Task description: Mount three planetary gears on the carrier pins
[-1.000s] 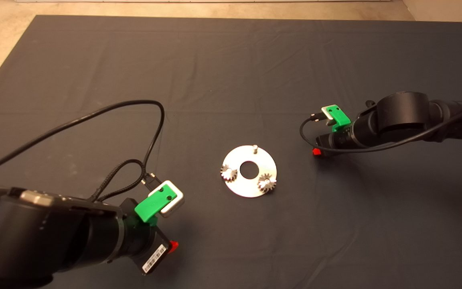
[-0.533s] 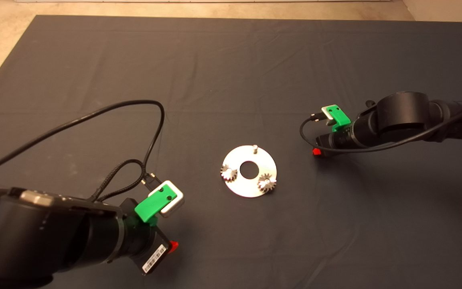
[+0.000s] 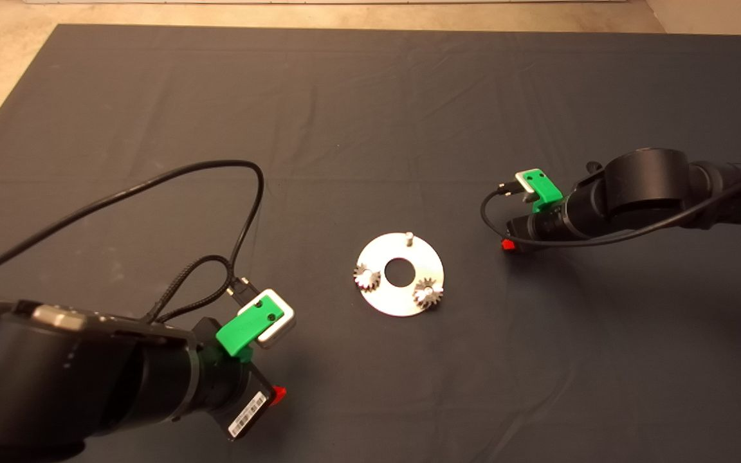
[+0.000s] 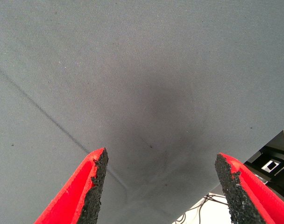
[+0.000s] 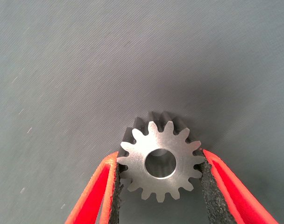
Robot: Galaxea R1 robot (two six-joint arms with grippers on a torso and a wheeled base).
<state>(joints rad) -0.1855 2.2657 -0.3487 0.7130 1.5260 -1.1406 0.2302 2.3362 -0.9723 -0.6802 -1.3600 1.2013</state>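
Right hand clamps third planetary gear between its pads, low over table, right of disc. Two gears seated on pins; far pin bare. Left hand released, at lower left.

1. Planetary gears: three. Two sit on the silver disc, one at its left edge and one at lower right; a third shows in the right wrist view.
2. Carrier pins: three; one bare.
3. Silver discs: one.
4. Grippers: two, left gripper and right gripper.
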